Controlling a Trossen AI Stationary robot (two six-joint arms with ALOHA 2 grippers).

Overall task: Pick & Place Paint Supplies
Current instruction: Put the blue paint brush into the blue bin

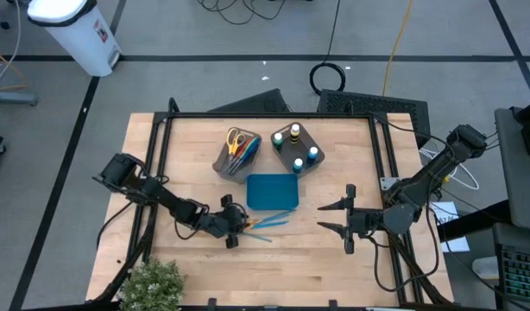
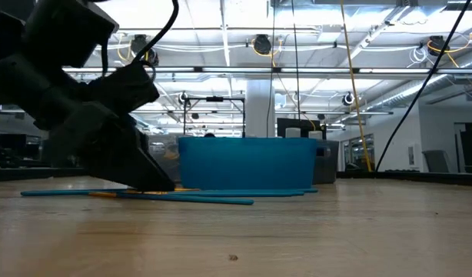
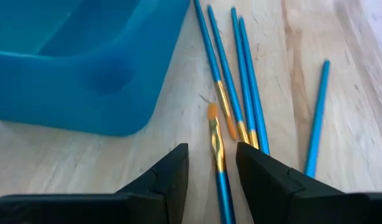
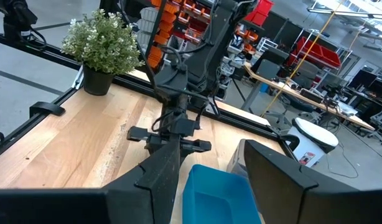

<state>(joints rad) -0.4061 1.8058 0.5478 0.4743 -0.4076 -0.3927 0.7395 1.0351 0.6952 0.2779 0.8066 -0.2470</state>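
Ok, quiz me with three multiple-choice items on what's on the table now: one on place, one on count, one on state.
1. Where is the left hand?
A. over the scissors bin
B. down at the brushes beside the teal tray
C. at the plant

2. How many paint bottles stand in their bin?
A. two
B. four
C. six

3. How are the left hand's fingers?
A. open either side of one brush
C. shut on a bottle
B. shut, empty

Answers: 1 B, the high view shows it low by the tray. 2 B, four caps show. 3 A, the left wrist view shows a gap with the brush between. The right hand waits open.

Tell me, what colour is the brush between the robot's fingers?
Blue brush, gold band, orange tip; left wrist view.
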